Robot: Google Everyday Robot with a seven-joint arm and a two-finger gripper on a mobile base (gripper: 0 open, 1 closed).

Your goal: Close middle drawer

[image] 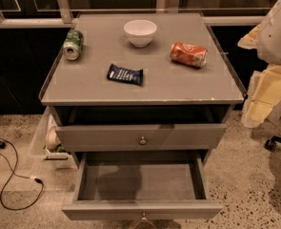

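Observation:
The grey cabinet point(142, 87) stands in the middle of the view. The middle drawer point(140, 180) is pulled far out towards me and its grey inside is empty. Its flat front point(142, 210) is at the bottom edge of the view, with a small round metal knob point(144, 218). The top drawer point(141, 137), with a like knob point(142, 140), is out a little. The lowest drawer is hidden under the open one. A white and cream part of my arm point(273, 32) shows at the right edge. It is my open right gripper.
On the cabinet top lie a green can point(73, 44) on its side, a white bowl point(140, 32), an orange can point(189, 55) on its side and a dark blue snack packet point(125, 74). A clear bin point(47, 137) stands left of the cabinet. A black cable point(14, 175) lies on the floor at left.

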